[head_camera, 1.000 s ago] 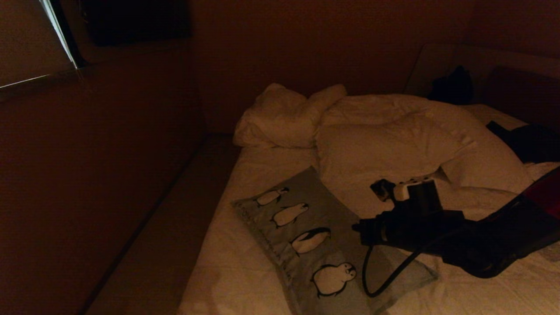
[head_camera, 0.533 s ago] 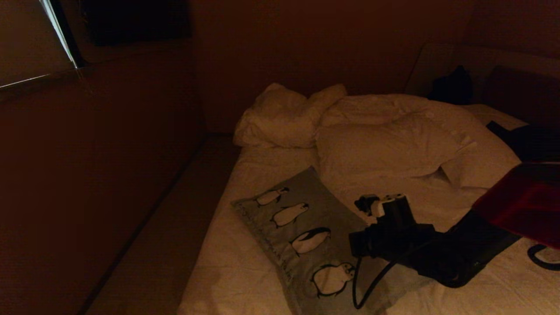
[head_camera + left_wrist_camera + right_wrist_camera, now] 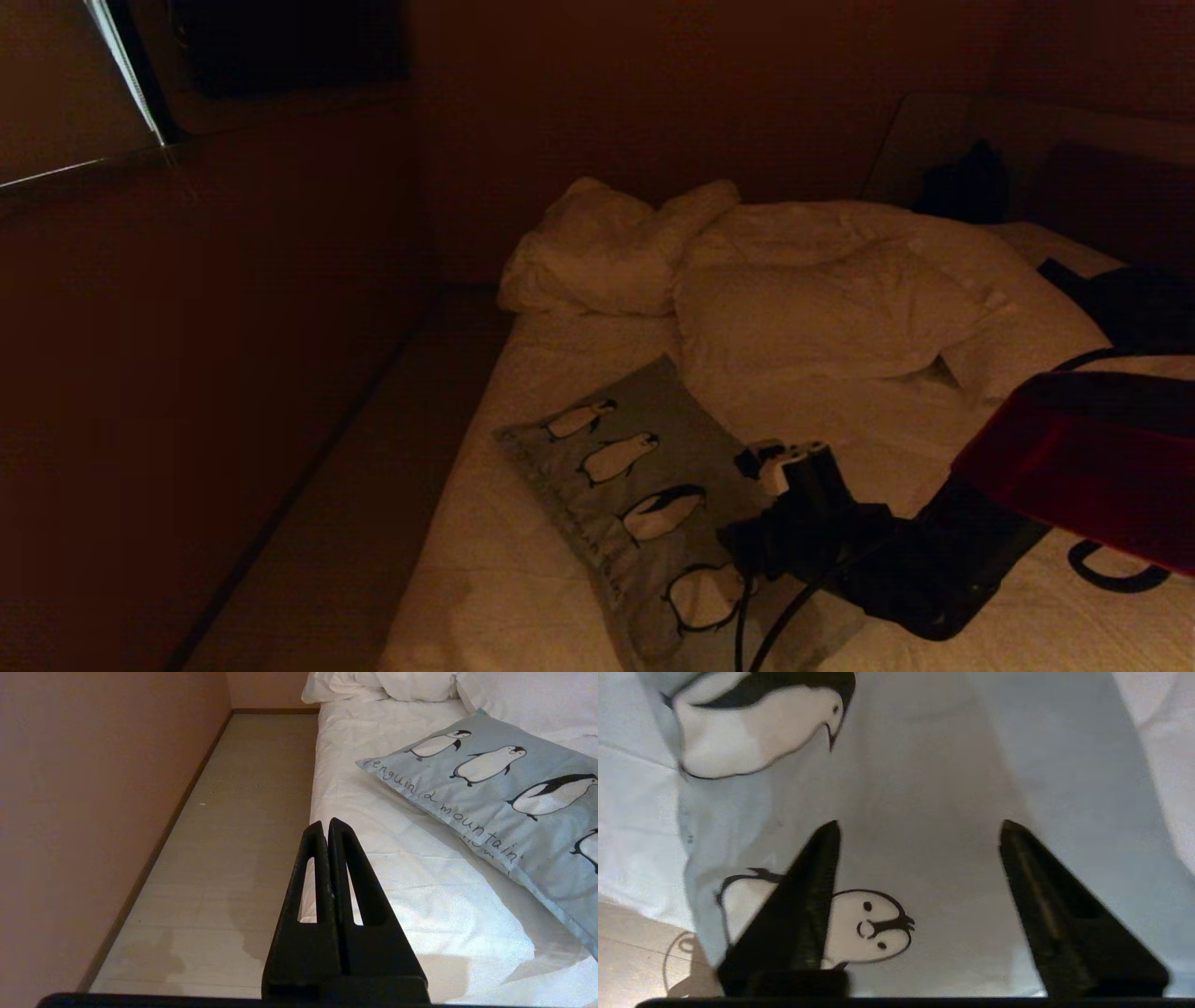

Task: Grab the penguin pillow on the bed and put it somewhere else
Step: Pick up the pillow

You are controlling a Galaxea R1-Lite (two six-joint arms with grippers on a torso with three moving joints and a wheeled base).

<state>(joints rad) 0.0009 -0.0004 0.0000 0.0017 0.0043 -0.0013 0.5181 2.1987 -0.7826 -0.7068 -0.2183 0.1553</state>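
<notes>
My right gripper (image 3: 920, 828) hangs just over the near end of the pillow (image 3: 644, 485), jaws spread wide with nothing between them. The left gripper (image 3: 327, 826) is parked off the near edge of the bed (image 3: 523, 597), over the floor, jaws pressed together.

Risks, in my judgement: the jaws may pinch only the loose cover, so the filling sags or slips free on lifting. A grip taken at this near end would leave the far end dragging across the sheet. The arm's cable (image 3: 775, 616) trails over the pillow and could snag.

Count: one pillow, lying slantwise near the bed's left edge, four penguins showing on it. Beyond it, one rumpled duvet (image 3: 840, 299). Furthest, dark items (image 3: 1130, 303), probably two, though the light is too poor to be sure.
</notes>
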